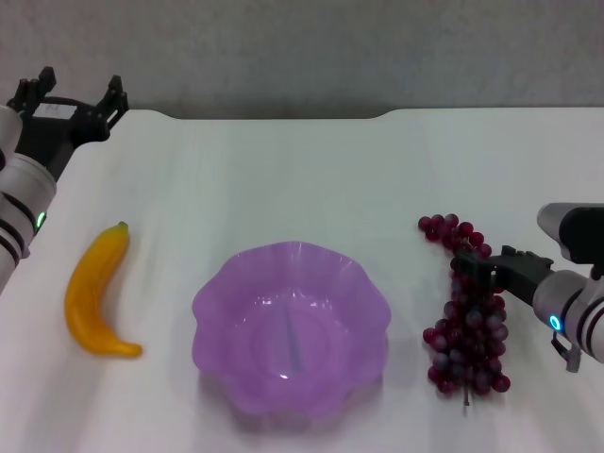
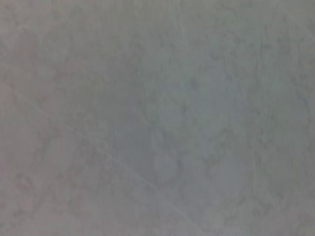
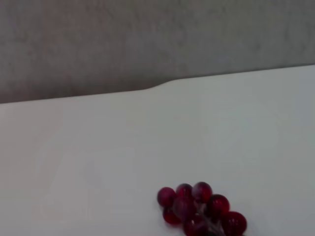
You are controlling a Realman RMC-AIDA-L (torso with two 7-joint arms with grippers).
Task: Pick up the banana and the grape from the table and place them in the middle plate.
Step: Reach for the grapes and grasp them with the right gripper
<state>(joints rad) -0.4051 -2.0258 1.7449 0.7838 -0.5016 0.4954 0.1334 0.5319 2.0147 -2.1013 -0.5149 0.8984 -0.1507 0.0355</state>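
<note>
The banana (image 1: 94, 293), yellow-orange with a green tip, lies on the white table (image 1: 302, 179) at the left. The purple scalloped middle plate (image 1: 222, 293) stands empty at the front centre. The grape (image 1: 467, 344), a long dark red bunch, lies on the table to the right of the plate. One end of it shows in the right wrist view (image 3: 199, 206). My right gripper (image 1: 467, 269) is above the bunch, reaching in from the right. My left gripper (image 1: 80, 83) is open and empty at the table's far left corner, well behind the banana.
The table's far edge has a notch (image 1: 274, 115), also in the right wrist view (image 3: 152, 88), with a grey wall behind it. The left wrist view shows only a plain grey surface.
</note>
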